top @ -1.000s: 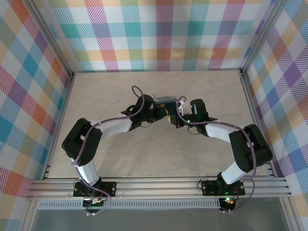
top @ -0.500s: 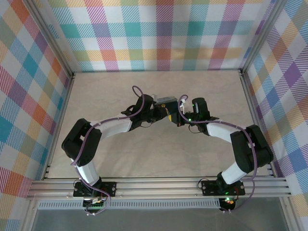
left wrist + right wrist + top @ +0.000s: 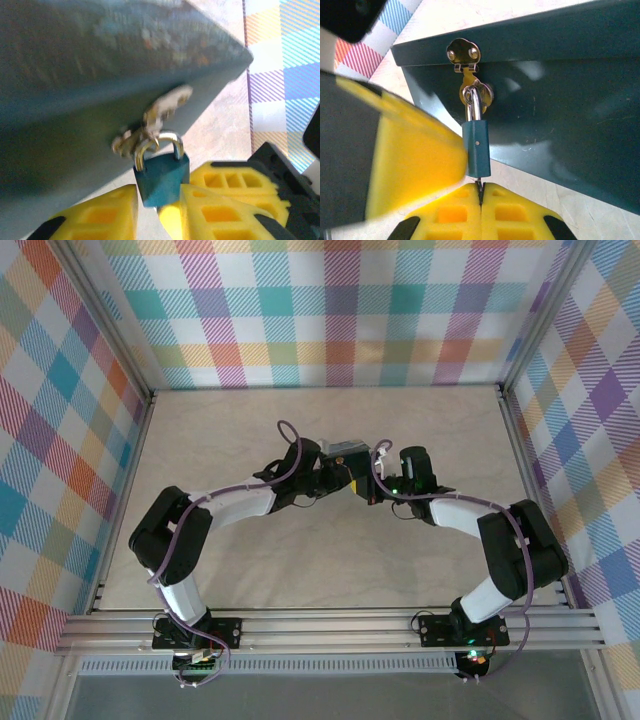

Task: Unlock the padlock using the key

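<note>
Blue-bodied padlock (image 3: 476, 147) hangs by shackle from hasp (image 3: 463, 55) on blue box (image 3: 560, 100), mid-desk (image 3: 250, 570). Left gripper (image 3: 150, 212) flanks lock body, likely to steady it; jaws part-spread, whether pinching cannot tell. Right gripper (image 3: 480, 200): jaws pressed together on key (image 3: 480, 187), held upright for keyhole, blade meeting lock's underside. padlock sits at 12 o'clock from right jaws.

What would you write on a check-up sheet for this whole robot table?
Surface: beige marbled table.
Job's things: padlock hangs from the latch of the box; key reaches its bottom end.
Clutter: nothing seen.
Grippers: right gripper shut on the key; left gripper has yellow fingers either side of the padlock, grip unclear.
Cables: purple cables loop along both arms.
Surroundings: checked walls, metal rails at the near edge.
</note>
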### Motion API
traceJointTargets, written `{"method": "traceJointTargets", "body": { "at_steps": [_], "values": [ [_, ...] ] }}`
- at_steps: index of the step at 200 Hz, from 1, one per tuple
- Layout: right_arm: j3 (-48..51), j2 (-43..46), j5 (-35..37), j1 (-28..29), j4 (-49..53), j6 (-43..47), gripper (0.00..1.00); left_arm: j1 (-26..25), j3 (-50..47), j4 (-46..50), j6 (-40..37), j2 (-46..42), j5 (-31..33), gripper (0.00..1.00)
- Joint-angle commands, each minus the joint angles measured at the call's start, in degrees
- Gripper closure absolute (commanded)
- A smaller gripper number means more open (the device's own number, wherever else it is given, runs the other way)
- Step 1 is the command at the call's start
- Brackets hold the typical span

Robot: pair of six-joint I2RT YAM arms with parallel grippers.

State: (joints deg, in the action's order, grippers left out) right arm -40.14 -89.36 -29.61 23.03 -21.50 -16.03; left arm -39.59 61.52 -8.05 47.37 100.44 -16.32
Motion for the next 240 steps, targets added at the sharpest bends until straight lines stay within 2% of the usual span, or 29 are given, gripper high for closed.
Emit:
{"method": "traceJointTargets", "body": {
  "at_steps": [1, 22, 37, 86, 111, 135, 174, 240],
  "values": [
    [0.3, 1.2, -1.0, 0.7, -7.3, -1.7, 1.00, -1.7, -1.8, 2.8, 0.1, -0.6, -2.5, 0.67],
    [0.3, 0.5, -0.7, 0.7, -6.7, -2.8, 1.00, -1.7, -2.8, 3.4, 0.4, -2.5, -1.3, 0.62],
    [0.0, -0.4, -0.9, 0.6, -5.9, -4.0, 1.00, -1.5, -4.1, 3.3, 1.5, -4.2, 0.2, 0.53],
    [0.4, -1.2, -2.5, 0.7, -4.4, -9.7, 1.00, -0.4, -11.2, -2.8, 7.5, -11.1, 4.9, 0.36],
    [0.2, -1.2, -3.3, 0.7, -2.7, -13.1, 1.00, 0.4, -16.5, -10.9, 13.1, -13.5, 6.1, 0.34],
    [0.4, -1.0, -4.0, 0.7, -2.9, -16.9, 1.00, 0.9, -19.2, -14.9, 16.4, -14.4, 6.8, 0.34],
    [0.2, -0.3, -5.5, 0.7, -2.6, -22.3, 1.00, 1.2, -21.2, -23.8, 22.0, -12.5, 5.8, 0.39],
    [0.0, 0.6, -5.9, 0.8, -1.4, -30.3, 1.00, 1.1, -19.8, -25.0, 26.0, -10.6, 6.1, 0.42]
  ]
}}
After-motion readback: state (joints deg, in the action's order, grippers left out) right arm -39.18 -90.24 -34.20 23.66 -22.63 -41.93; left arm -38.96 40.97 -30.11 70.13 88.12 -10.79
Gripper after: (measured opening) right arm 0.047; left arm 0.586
